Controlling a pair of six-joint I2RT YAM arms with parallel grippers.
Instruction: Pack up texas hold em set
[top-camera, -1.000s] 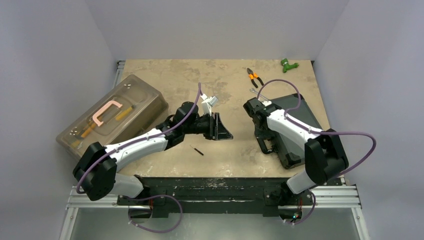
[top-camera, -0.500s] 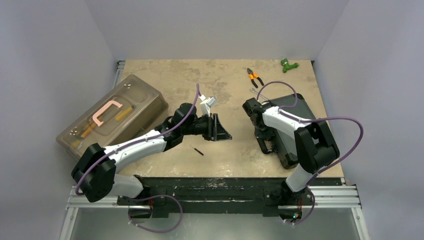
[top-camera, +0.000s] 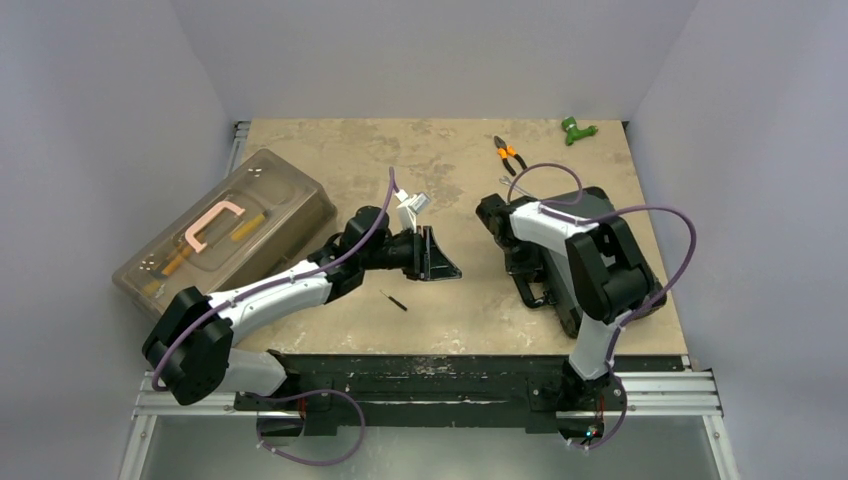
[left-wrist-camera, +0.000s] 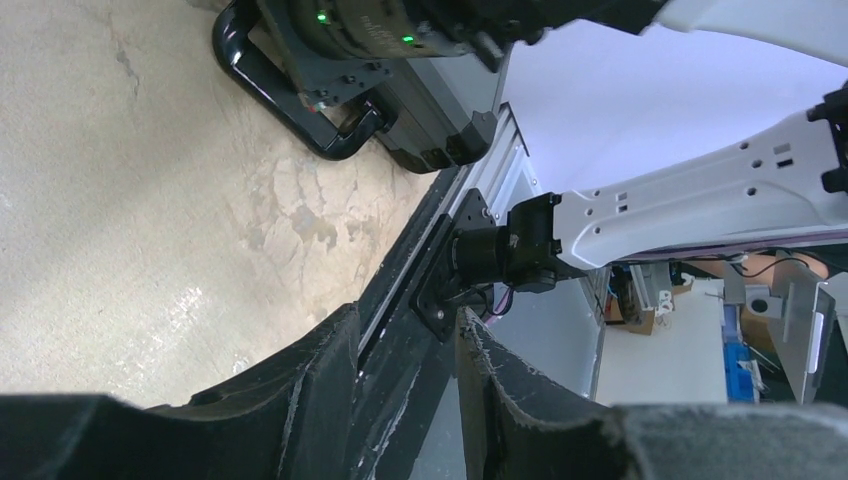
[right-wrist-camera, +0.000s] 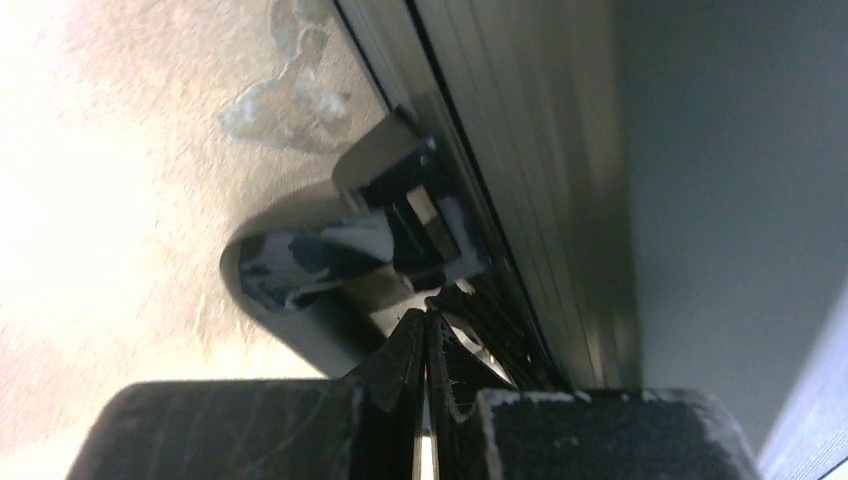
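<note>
Right arm has folded its elbow in over the case since a second ago, and the right pincer (top-camera: 492, 212) has come down a little beside the case's left side, by the handle. Left arm has barely shifted.

Case (top-camera: 590, 200): black, lid down, flat on the right side of the desk (top-camera: 350, 160). Its handle (top-camera: 530, 290) sticks out from the left side, toward the middle of the desk.

Right pincer: fingers drawn nearly together, only a sliver of light between them in the right wrist view. The tips are up against the ribbed side of the case, at a dark clip-like fitting (right-wrist-camera: 405, 225) on the seam. Cannot tell whether the tips actually grip the fitting.

Left pincer (top-camera: 440, 258): mid-desk, well apart from the case, turned on its side and facing it. Fingers (left-wrist-camera: 320, 400) spread with a clear gap, nothing held. The left wrist view looks past them to the handle and the near end of the case.

Also on the desk:
- brown see-through toolbox (top-camera: 230, 235) with a pink handle, far left
- orange-handled pliers (top-camera: 508, 152) beyond the case
- small green object (top-camera: 577, 128) at the far edge
- thin dark stick (top-camera: 393, 299) just in front of the left pincer
</note>
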